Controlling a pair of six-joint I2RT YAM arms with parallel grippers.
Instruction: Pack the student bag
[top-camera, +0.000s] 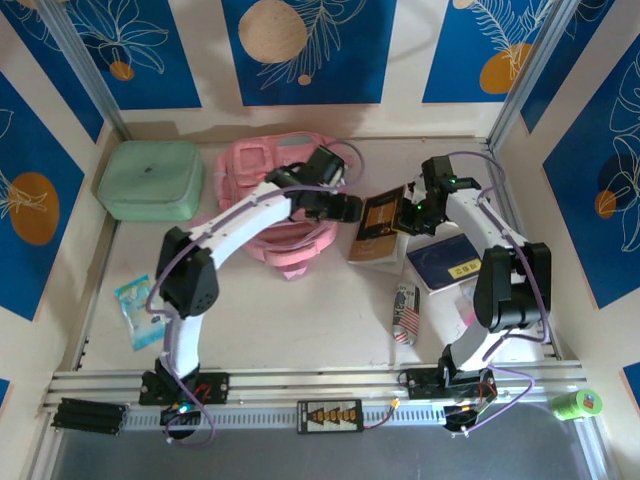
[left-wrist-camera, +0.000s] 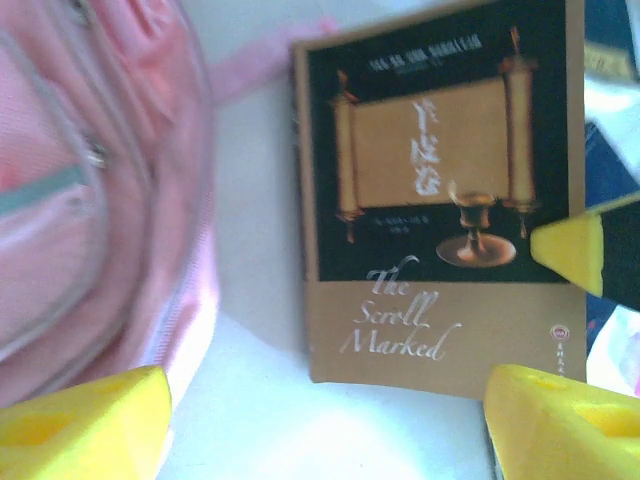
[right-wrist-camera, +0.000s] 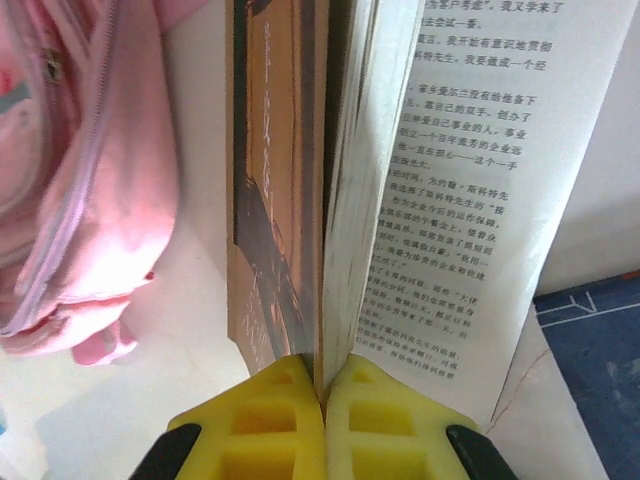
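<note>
On a pale tabletop walled by blue leaf-print panels, the large soft pink student bag (top-camera: 250, 165) lies at the far side. A brown-and-black paperback book (top-camera: 378, 228) sits just right of it, its long axis running alongside the bag. The right gripper (top-camera: 408, 212) pinches the book's edge away from the bag, so the bag lies to its left; the left gripper (top-camera: 350, 208), jaws spread and empty, hangs nearer the bag.

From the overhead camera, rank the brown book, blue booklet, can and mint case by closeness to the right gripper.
1. brown book: clamped in the right gripper.
2. blue booklet: just right of it, toward the bases.
3. can: nearer the bases.
4. mint case: far-left corner.
</note>
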